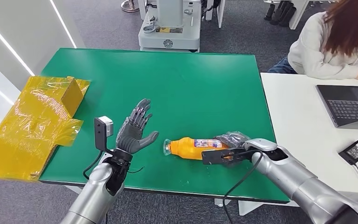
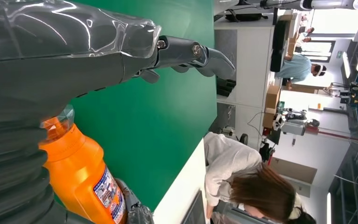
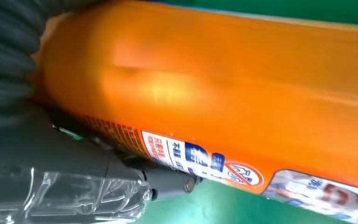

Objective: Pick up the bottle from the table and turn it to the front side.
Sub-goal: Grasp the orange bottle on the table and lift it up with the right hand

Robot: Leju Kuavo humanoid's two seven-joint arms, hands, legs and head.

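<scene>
An orange bottle [image 1: 191, 147] with a clear cap and a printed label lies on its side on the green table [image 1: 177, 79], cap toward my left. My right hand [image 1: 233, 142] wraps its fingers around the bottle's base end. The right wrist view shows the orange bottle [image 3: 242, 88] close up, pressed against the palm, with a finger [image 3: 168, 179] under the label edge. My left hand [image 1: 134, 128] stands a little left of the cap, fingers spread and pointing forward, holding nothing. In the left wrist view the bottle [image 2: 86, 179] lies just beyond my left hand [image 2: 74, 51].
A yellow-wrapped box [image 1: 32, 123] sits at the table's left edge. A white desk [image 1: 303, 126] adjoins on the right with a laptop [image 1: 352, 105] and a power adapter [image 1: 356, 150]. A person [image 1: 331, 42] sits there. A machine base [image 1: 170, 28] stands beyond the far edge.
</scene>
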